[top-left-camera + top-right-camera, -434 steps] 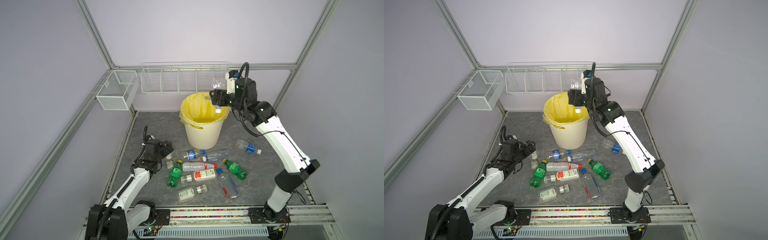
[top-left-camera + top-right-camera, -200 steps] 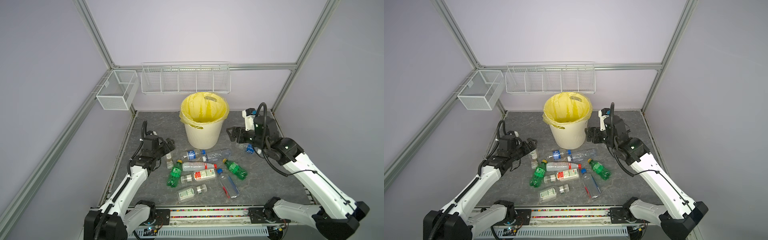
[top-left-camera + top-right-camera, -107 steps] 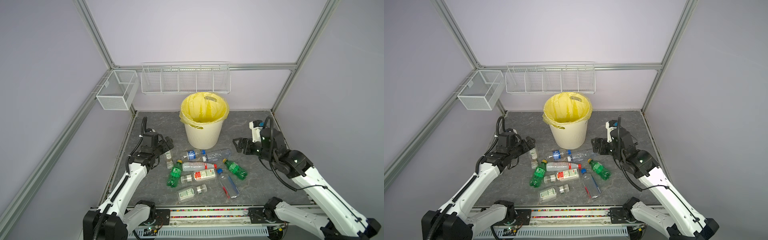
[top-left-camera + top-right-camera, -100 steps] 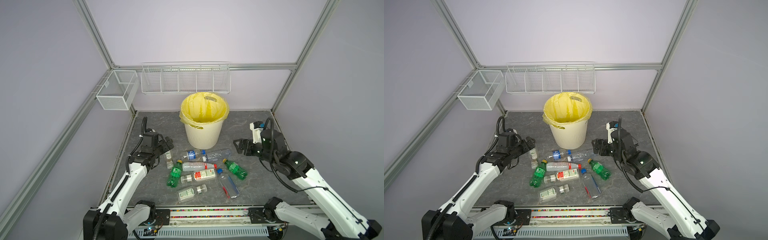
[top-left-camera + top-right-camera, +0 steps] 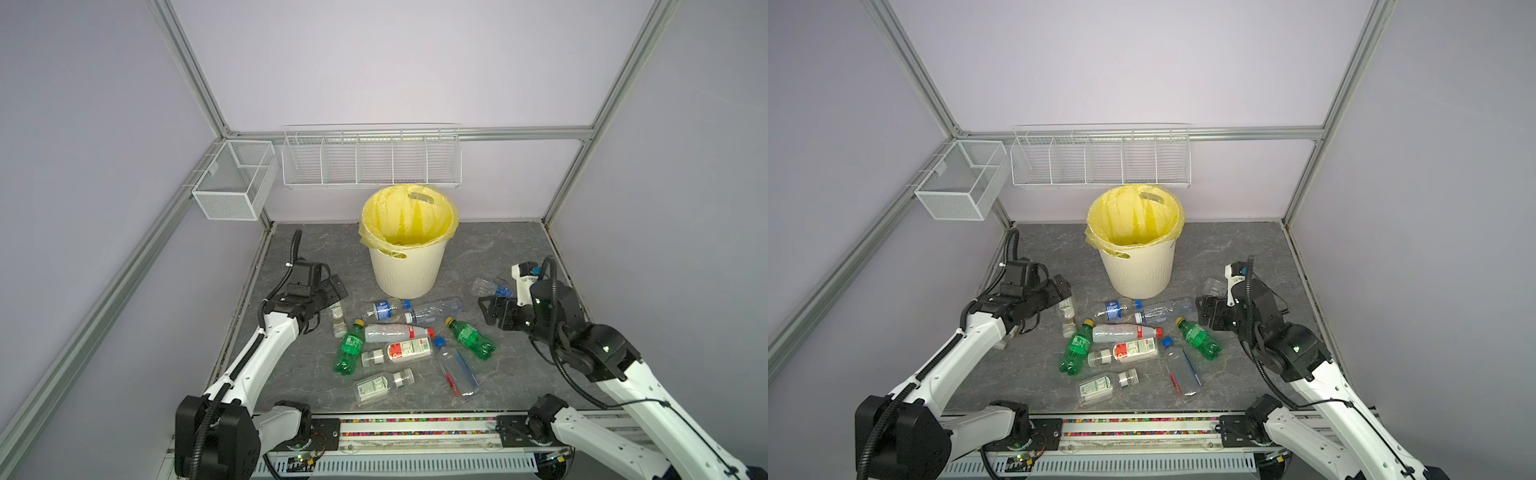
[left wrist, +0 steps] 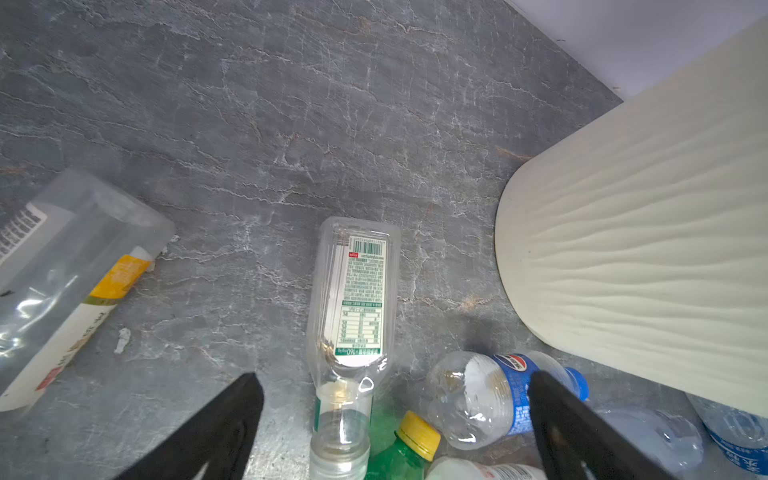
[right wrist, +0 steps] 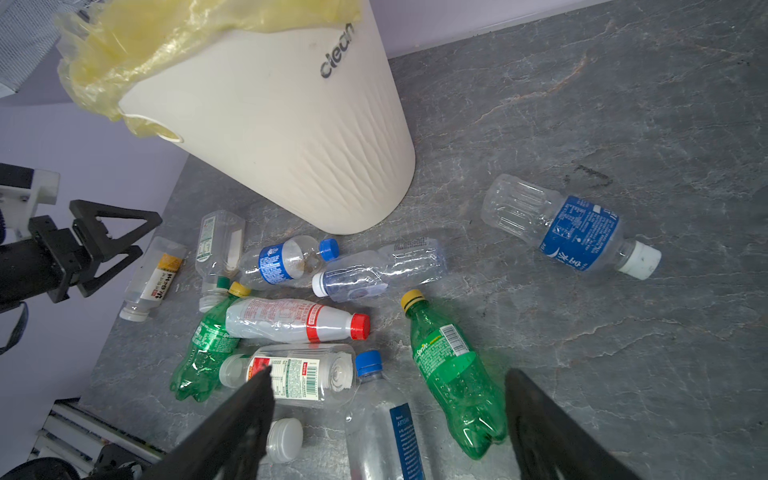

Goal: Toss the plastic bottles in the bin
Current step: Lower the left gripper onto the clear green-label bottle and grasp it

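The cream bin (image 5: 405,266) (image 7: 291,124) with its yellow liner stands at the back middle. Several plastic bottles lie on the floor in front of it, among them a green one (image 5: 471,338) (image 7: 451,374) and a red-capped one (image 5: 397,332). My left gripper (image 5: 332,291) (image 6: 392,378) hangs open just over a clear white-labelled bottle (image 6: 353,299). Open and empty, my right gripper (image 5: 492,311) (image 7: 389,372) hovers to the right of the pile. A blue-labelled bottle (image 5: 486,286) (image 7: 573,232) lies apart beside it.
Two white wire mesh baskets (image 5: 232,183) (image 5: 372,160) hang on the back and left frames. The arms' base rail (image 5: 415,428) runs along the front edge. A clear bottle with a yellow label (image 6: 62,282) lies left of the pile, near the left wall.
My right gripper, earlier over the bin with a clear bottle, has swung down and right, now empty. My left gripper has hardly moved.
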Tool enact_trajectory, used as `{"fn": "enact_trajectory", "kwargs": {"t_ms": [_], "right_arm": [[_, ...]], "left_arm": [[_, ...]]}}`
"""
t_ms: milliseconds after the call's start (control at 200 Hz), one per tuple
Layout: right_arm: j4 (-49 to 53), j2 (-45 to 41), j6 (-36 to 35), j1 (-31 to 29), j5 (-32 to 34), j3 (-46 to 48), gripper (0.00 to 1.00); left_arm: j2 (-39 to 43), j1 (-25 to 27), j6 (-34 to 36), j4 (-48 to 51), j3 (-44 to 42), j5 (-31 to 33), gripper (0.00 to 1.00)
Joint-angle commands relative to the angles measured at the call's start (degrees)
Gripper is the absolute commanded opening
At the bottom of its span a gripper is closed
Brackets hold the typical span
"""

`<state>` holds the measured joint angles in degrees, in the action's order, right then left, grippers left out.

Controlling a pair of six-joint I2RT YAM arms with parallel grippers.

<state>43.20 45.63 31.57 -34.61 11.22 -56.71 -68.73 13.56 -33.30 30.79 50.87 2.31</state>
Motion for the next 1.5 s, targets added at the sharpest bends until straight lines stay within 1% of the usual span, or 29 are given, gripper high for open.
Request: {"fn": "enact_trajectory", "kwargs": {"t_ms": [0,325,475,650,840,985,1215,1370,1495], "right_arm": [[2.4,-0.8,1.4,-0.1,2.7,1.2,0.88],[2.3,-1.0,1.6,-0.1,3.2,4.2,0.88],[2.3,-0.9,2.2,-0.1,3.3,4.7,0.88],[1.9,-0.6,2.4,-0.1,3.1,4.8,0.88],[1.7,0.4,2.5,-0.1,2.8,4.6,0.88],[1.4,1.2,2.6,-0.1,2.6,4.4,0.88],[1.0,2.3,3.0,-0.1,2.2,4.5,0.88],[0.8,2.7,3.5,-0.1,1.1,4.5,0.88],[0.7,2.6,3.9,-0.1,1.1,4.8,0.88]], "left_arm": [[-1.9,0.1,2.0,2.2,2.3,1.7,0.99],[-8.9,0.0,3.0,3.5,5.4,0.6,0.99],[-11.9,0.0,2.7,1.7,5.3,-0.6,0.99],[-16.0,0.1,3.0,1.6,6.1,0.1,1.0],[-17.8,0.0,3.0,-0.5,5.4,0.0,0.98],[-18.9,0.0,3.4,-0.9,5.5,1.2,0.97],[-21.4,0.0,3.4,-1.2,5.5,1.9,0.92],[-22.7,0.0,3.6,-1.9,5.5,1.7,0.84],[-23.2,0.0,3.5,-2.5,5.3,1.8,0.81]]}}
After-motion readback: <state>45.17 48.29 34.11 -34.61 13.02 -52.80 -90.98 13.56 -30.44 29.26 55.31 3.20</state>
